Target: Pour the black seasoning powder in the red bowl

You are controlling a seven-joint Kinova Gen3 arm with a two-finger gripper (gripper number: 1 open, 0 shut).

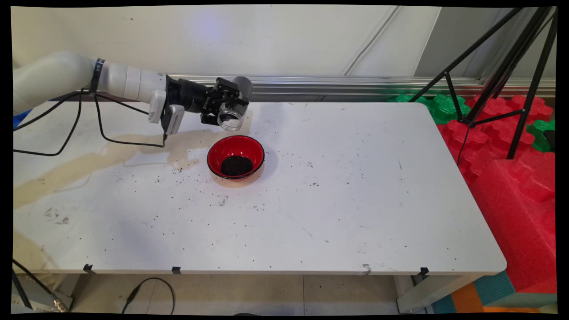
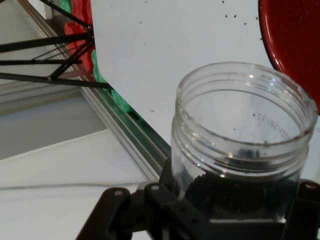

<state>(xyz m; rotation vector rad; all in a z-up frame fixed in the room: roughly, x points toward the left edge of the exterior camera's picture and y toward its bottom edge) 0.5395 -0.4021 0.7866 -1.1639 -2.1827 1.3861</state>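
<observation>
1. Nearest the hand camera, the end effector [image 2: 235, 210] is clamped on a clear jar [image 2: 242, 135].
2. Jar hangs tipped at upper centre, just above the red bowl [image 1: 235, 156] of dark grains [image 1: 236, 165].
3. Tilting gently over the bowl's middle seems wise; specks dot the surface [image 1: 333, 200].

Arm: enters from the left, forearm near horizontal, held above the table.
Wrist: turned sideways, pointing right, tipped slightly down.
Gripper [image 1: 227, 109]: lying horizontal, fingers closed around a jar [image 1: 230, 119].
Cables: black, hanging in loops below the forearm.
</observation>
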